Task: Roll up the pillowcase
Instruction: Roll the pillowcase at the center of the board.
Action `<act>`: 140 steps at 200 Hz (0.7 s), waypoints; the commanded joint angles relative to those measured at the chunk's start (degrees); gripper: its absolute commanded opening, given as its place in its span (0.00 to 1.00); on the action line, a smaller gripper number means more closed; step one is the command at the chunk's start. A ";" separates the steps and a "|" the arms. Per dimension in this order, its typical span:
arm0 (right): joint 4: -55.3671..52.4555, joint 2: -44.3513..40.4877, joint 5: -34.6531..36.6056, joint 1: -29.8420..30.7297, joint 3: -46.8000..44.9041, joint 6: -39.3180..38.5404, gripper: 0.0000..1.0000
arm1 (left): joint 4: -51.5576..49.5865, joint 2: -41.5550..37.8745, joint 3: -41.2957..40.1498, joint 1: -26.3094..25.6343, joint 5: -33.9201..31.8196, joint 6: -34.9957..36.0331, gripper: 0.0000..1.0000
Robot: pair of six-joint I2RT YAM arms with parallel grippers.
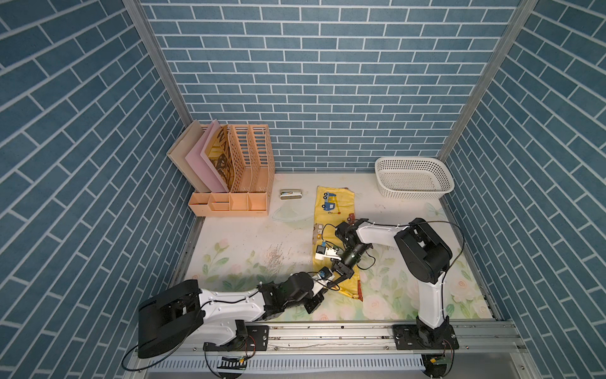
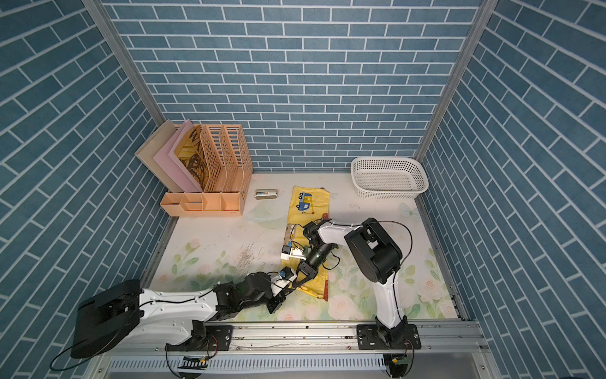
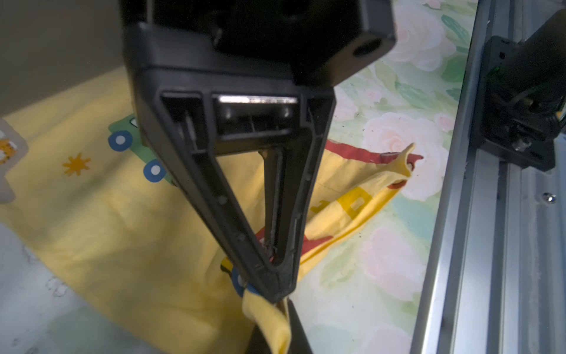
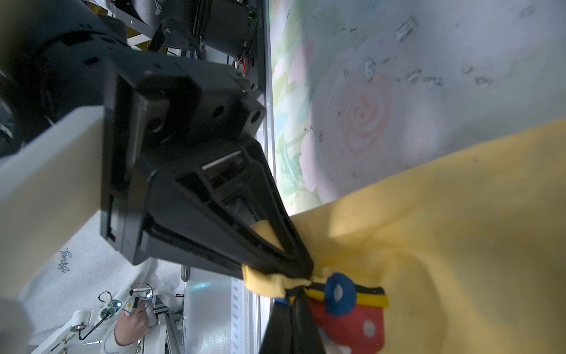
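The yellow pillowcase (image 1: 331, 210) (image 2: 308, 206) with cartoon vehicles lies as a long narrow strip running from the back of the table toward the front. Both grippers meet tip to tip at its near left corner. In the left wrist view my left gripper (image 3: 280, 309) is shut on a small yellow fold of the corner, and my right gripper (image 3: 277, 291) pinches the same cloth from the opposite side. The right wrist view shows the right gripper (image 4: 294, 291) shut beside a blue wheel print, with the left gripper (image 4: 306, 271) against it. The pinched corner sits slightly above the table.
A peach file organizer (image 1: 236, 170) stands at the back left, with a small silver object (image 1: 291, 194) beside it. A white basket (image 1: 413, 177) sits at the back right. The metal rail (image 1: 328, 331) runs along the front edge, just near of the grippers.
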 commanded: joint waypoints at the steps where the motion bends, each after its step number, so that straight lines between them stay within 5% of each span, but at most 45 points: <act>1: 0.50 -1.03 0.63 -0.14 0.69 -0.68 0.24 | -2.93 -0.55 3.14 -0.11 -0.67 1.13 0.00; 5: 1.26 -1.70 1.52 -0.14 0.46 0.13 0.34 | -3.66 -0.42 3.67 -0.04 -0.76 1.14 0.00; 30: 11.86 -12.04 10.88 -0.14 -3.83 9.84 0.59 | -5.01 -0.67 4.77 1.49 2.29 0.36 0.00; 52: 22.66 -25.61 30.67 0.21 -9.51 19.28 0.86 | -4.90 -0.21 5.24 6.02 9.98 -1.67 0.00; 71: 28.29 -37.32 47.81 3.43 -15.71 20.63 0.99 | -7.41 1.66 7.69 10.53 18.94 -2.03 0.00; 91: 32.04 -47.60 59.56 11.70 -21.87 19.54 1.00 | -10.71 4.14 10.79 13.15 23.13 -1.39 0.00; 140: 31.91 -47.73 59.64 18.92 -25.63 21.08 0.93 | -11.40 6.50 11.92 13.82 24.85 -1.71 0.00</act>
